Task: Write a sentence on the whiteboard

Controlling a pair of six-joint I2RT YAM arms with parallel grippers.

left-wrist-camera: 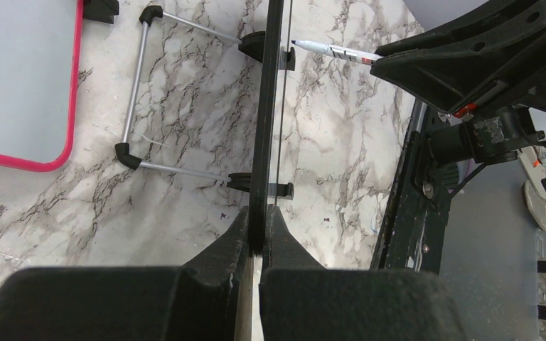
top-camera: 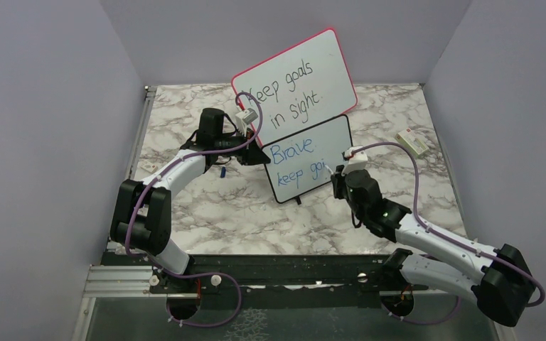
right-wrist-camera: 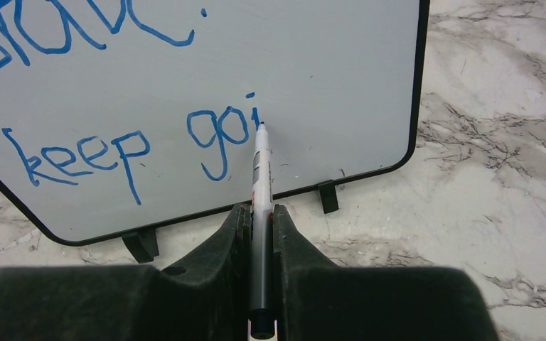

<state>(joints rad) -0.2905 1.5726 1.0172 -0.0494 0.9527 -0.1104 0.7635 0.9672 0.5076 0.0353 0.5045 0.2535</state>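
Note:
The small black-framed whiteboard (top-camera: 327,142) stands tilted on the marble table, in front of a pink-framed board. My left gripper (top-camera: 261,152) is shut on its left edge; in the left wrist view the board (left-wrist-camera: 266,106) runs edge-on between the shut fingers (left-wrist-camera: 257,217). Blue words of the sentence (right-wrist-camera: 217,135) read "Brave." and, below, "keep goi". My right gripper (right-wrist-camera: 259,213) is shut on a white marker (right-wrist-camera: 261,170). The marker's blue tip touches the board just under the dot of the "i". From above, the right gripper (top-camera: 337,179) sits at the board's lower right.
The pink-framed board (top-camera: 295,82) with black handwriting leans behind on a wire stand (left-wrist-camera: 135,92). A small blue cap (top-camera: 222,171) lies on the table near the left arm. A white block (top-camera: 414,143) lies at the right. Lilac walls close in three sides.

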